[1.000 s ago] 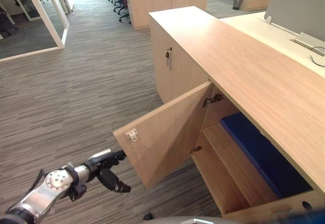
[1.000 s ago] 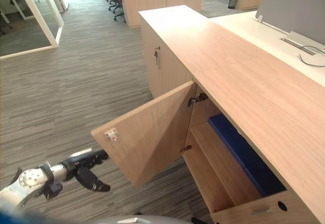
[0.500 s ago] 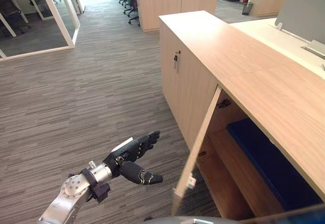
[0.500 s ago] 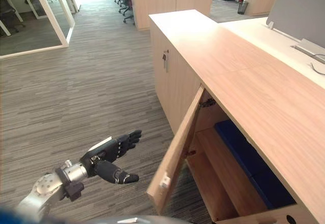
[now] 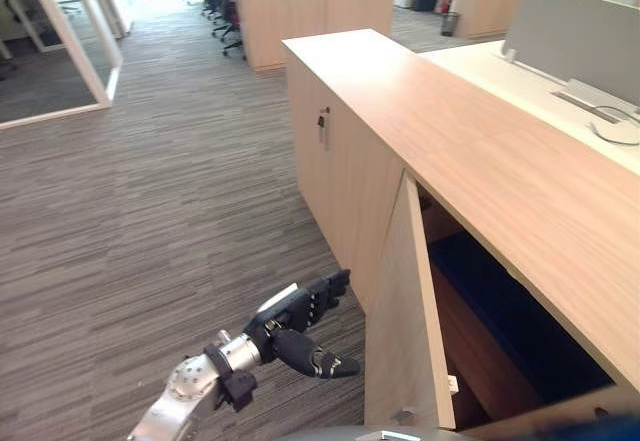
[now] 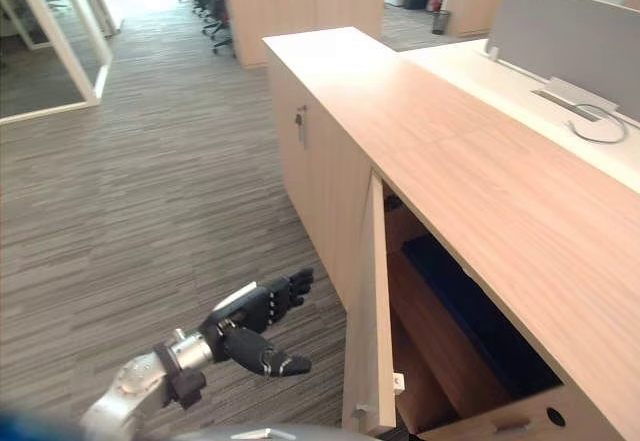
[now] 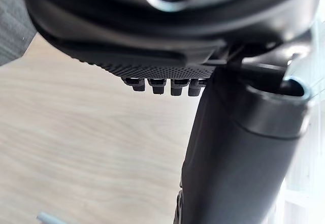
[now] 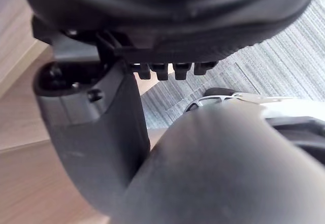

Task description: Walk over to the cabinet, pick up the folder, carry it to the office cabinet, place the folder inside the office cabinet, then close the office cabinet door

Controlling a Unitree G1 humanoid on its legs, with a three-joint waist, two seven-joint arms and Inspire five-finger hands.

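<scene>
Left hand just left of the half-open door
Its fingers are straight, holding nothing; the blue folder lies inside the office cabinet, right of the door.

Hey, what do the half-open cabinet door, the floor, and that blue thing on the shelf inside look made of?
Light wooden cabinet door: likely laminated board, matt, with faint even grain. Grey striped floor: seems low-pile carpet, from its fine woven streaks and no shine. Flat dark blue folder on the shelf: smooth, possibly plastic or card; too shaded to tell.
</scene>
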